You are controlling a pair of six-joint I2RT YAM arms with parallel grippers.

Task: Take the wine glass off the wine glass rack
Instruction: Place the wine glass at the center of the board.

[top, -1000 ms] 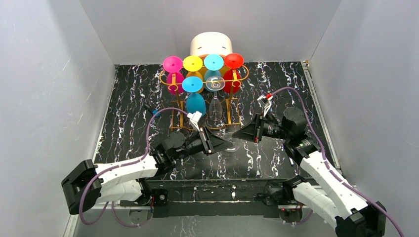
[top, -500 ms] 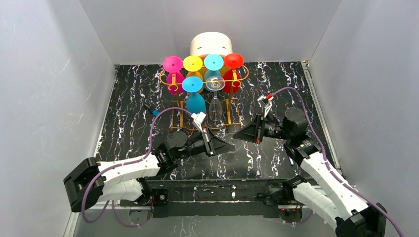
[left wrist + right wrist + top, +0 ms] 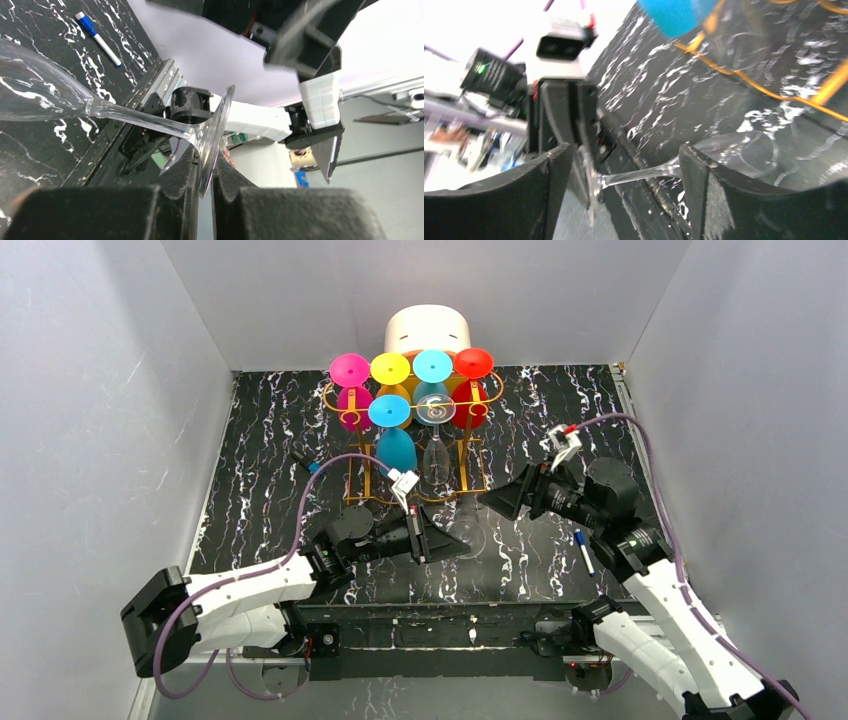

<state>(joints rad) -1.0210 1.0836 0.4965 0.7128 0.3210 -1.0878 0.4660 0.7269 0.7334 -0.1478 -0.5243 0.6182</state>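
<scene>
Clear wine glass (image 3: 467,530) is near the table's (image 3: 262,455) front edge, foot pinched in the left claw (image 3: 443,539). The right claw (image 3: 492,502) is wide open beside it, gold rack (image 3: 364,480) behind.

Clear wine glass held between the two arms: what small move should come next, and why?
Probably the right end effector should back away. Its jaws stand open either side of the stem of the clear wine glass, while the left end effector is shut on the glass's foot.

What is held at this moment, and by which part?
The left gripper clamps the clear wine glass by its foot disc; the right gripper stands open, holding nothing.
</scene>
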